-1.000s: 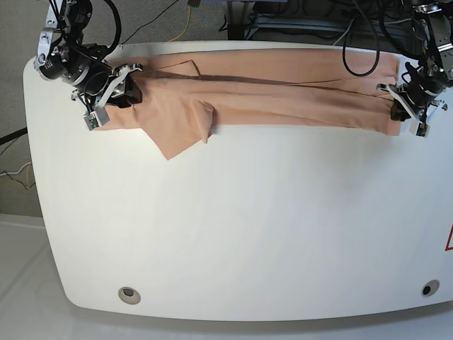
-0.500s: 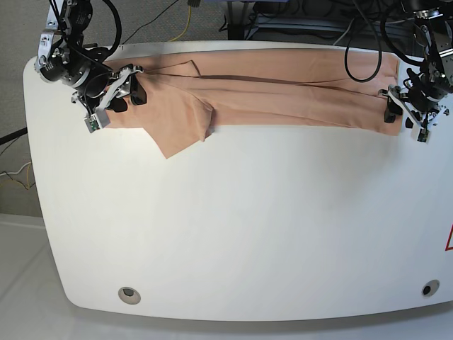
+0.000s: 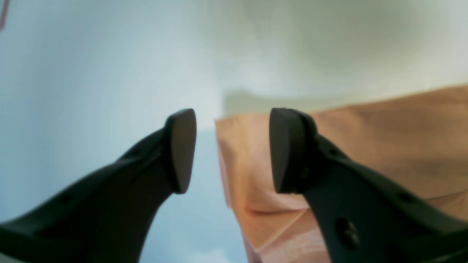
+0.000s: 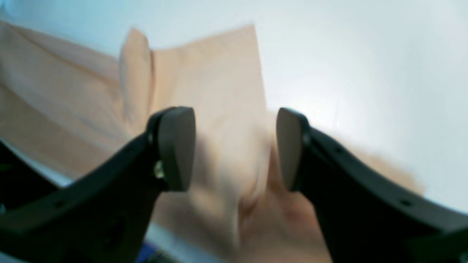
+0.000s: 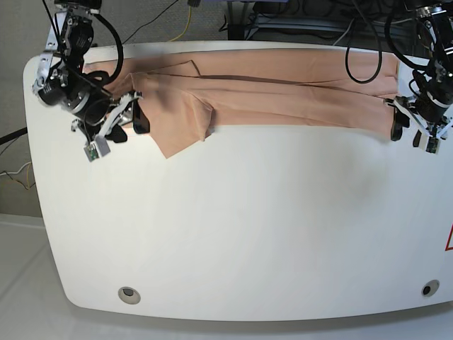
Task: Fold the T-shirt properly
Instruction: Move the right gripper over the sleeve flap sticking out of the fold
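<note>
The peach T-shirt [image 5: 283, 92] lies as a long folded band across the far side of the white table [image 5: 233, 227], with one flap [image 5: 180, 131] pointing toward the front. My right gripper [image 5: 129, 117] is open just off the shirt's left end. In the right wrist view it [image 4: 234, 146] hovers over the cloth [image 4: 212, 73] and holds nothing. My left gripper [image 5: 400, 125] is open at the shirt's right end. In the left wrist view it [image 3: 232, 149] straddles the shirt's corner [image 3: 384, 146] without pinching it.
Two round holes [image 5: 128, 294] [image 5: 429, 288] sit near the table's front corners. A red mark [image 5: 449, 239] shows at the right edge. Cables [image 5: 187, 18] and equipment lie behind the far edge.
Both grippers have let go of the shirt's ends, opened, and drawn back toward the front of the table. The shirt's left end has settled on the table.
</note>
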Available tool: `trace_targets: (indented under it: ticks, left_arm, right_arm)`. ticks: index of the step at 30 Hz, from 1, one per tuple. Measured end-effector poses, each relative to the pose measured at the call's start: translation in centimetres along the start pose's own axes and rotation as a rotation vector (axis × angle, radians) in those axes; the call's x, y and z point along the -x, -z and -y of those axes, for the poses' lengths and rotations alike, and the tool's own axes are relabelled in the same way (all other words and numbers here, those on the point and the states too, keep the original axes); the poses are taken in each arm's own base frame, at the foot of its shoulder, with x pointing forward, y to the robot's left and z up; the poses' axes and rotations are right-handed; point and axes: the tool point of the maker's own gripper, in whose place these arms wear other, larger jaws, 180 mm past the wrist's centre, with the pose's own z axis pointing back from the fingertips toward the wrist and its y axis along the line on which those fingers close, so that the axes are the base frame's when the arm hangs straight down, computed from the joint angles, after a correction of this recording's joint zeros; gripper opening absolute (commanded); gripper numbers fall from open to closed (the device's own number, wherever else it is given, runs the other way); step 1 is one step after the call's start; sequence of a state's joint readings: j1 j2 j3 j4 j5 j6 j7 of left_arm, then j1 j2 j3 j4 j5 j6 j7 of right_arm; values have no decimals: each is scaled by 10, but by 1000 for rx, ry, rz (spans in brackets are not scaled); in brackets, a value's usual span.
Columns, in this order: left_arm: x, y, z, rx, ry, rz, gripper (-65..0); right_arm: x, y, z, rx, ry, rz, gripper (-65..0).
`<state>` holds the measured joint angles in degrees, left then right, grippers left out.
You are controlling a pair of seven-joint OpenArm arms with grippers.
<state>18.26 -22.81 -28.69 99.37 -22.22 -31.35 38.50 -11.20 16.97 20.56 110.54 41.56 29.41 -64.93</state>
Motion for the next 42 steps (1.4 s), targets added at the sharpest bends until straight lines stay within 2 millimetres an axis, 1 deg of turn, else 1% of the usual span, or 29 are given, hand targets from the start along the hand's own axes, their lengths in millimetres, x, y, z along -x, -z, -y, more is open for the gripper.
trace_targets:
  ticks: [2, 4, 5, 9, 13, 15, 19, 21, 23, 25, 27, 29, 30, 31, 33, 35, 37, 39, 42]
  left_arm:
    - [-4, -2, -3, -7, 7, 12, -296]
    - [-4, -2, -2, -6, 10, 10, -296]
    - [-3, -2, -1, -1, 13, 8, -298]
    - [6, 1, 15, 54, 35, -26, -314]
    - [10, 4, 24, 78, 21, -27, -320]
    - [9, 4, 25, 79, 18, -24, -309]
    - [7, 3, 20, 60, 6, -20, -304]
    - [7, 3, 19, 59, 2, -17, -305]
    - [6, 4, 20, 61, -1, -14, -315]
    - [7, 4, 21, 63, -4, -14, -385]
    - [8, 4, 22, 64, -7, -16, -457]
    - [8, 5, 22, 67, -9, -18, -545]
    - [7, 6, 24, 70, -11, -15, -577]
    - [7, 6, 24, 71, -12, -13, -608]
    - [5, 7, 25, 76, -10, -8, -608]
    - [4, 7, 25, 76, -10, -6, -565]
    - [6, 6, 25, 79, -3, -13, -506]
    - [10, 5, 25, 83, 6, -30, -398]
    - [11, 5, 23, 79, 2, -33, -353]
  right_arm:
    - [-10, 2, 1, -3, -4, 25, -292]
    - [-16, 3, 3, -2, -8, 38, -296]
    - [-16, 5, 3, -5, -3, 36, -299]
    - [-12, 15, 4, -14, 21, 6, -307]
    - [-16, 21, 6, -21, 38, 17, -318]
    - [-20, 24, 7, -25, 48, 26, -321]
    - [-26, 37, 10, -36, 73, 21, -323]
    - [-27, 44, 8, -51, 85, 18, -334]
    - [-30, 47, 7, -61, 91, 23, -360]
    - [-29, 51, 5, -73, 101, 24, -489]
    - [-23, 54, 5, -74, 118, 10, -561]
    - [-15, 57, 5, -72, 141, 1, -626]
    - [-9, 59, 4, -75, 150, -13, -650]
    - [-4, 61, 3, -79, 156, -25, -650]
    - [2, 64, 2, -84, 170, -38, -650]
    - [4, 67, 1, -92, 181, -39, -650]
    - [4, 71, 2, -99, 199, -26, -650]
    - [6, 74, 3, -101, 218, -21, -650]
    - [14, 77, 3, -104, 240, -37, -650]
